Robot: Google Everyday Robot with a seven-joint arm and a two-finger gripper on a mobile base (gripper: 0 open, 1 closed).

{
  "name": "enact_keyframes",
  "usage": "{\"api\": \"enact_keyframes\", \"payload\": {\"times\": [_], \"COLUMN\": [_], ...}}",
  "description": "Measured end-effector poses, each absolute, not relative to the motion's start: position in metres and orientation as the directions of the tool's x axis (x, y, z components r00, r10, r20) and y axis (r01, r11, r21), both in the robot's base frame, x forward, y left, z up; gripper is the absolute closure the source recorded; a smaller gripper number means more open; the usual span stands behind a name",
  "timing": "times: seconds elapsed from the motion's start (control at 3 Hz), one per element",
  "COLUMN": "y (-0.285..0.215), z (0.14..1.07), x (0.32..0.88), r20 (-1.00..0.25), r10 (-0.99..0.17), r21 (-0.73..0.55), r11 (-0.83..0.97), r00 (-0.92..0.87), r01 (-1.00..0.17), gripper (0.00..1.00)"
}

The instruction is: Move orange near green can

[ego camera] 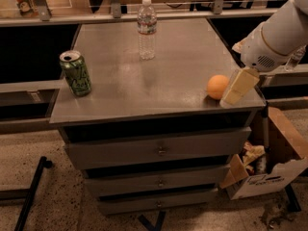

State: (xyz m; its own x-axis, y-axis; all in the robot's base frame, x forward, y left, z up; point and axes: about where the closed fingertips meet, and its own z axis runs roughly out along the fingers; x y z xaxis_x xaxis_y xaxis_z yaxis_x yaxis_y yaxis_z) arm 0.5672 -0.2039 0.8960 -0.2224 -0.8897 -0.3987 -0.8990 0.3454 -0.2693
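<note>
Nearest: cardboard box [269,179] on the floor at the surface's right front corner, flaps open, clutter inside. Three drawers [159,150] stacked under the surface [144,95], all closed.

Front right of the surface: orange [217,86], sitting close to the front edge and right corner. End effector [238,87] is just beside it on the right, tilted, low end raised above the surface near the corner. It looks close to the orange's right side, but actual contact is unclear. Can't tell if it's spread or closed; only one pale slab of it shows. Not holding anything that I can see. White arm [276,37] comes in from the upper right.

Left side: green can [75,73], upright, near the left edge, well apart from the orange.

Far: clear water bottle [147,29], upright, near the back edge, roughly centre.
</note>
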Motion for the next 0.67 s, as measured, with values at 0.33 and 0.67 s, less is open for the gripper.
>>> {"api": "enact_keyframes", "payload": {"times": [0.33,0.67], "y": [-0.195,-0.191], "z": [0.873,0.857], "x": [0.578,0.583], "r20": [-0.447,-0.473], "r10": [-0.865,-0.849], "r21": [-0.229,-0.199], "r11": [0.355,0.361], "r00": [-0.227,-0.233], "r01": [-0.906,-0.911], "gripper": [0.00,0.00]}}
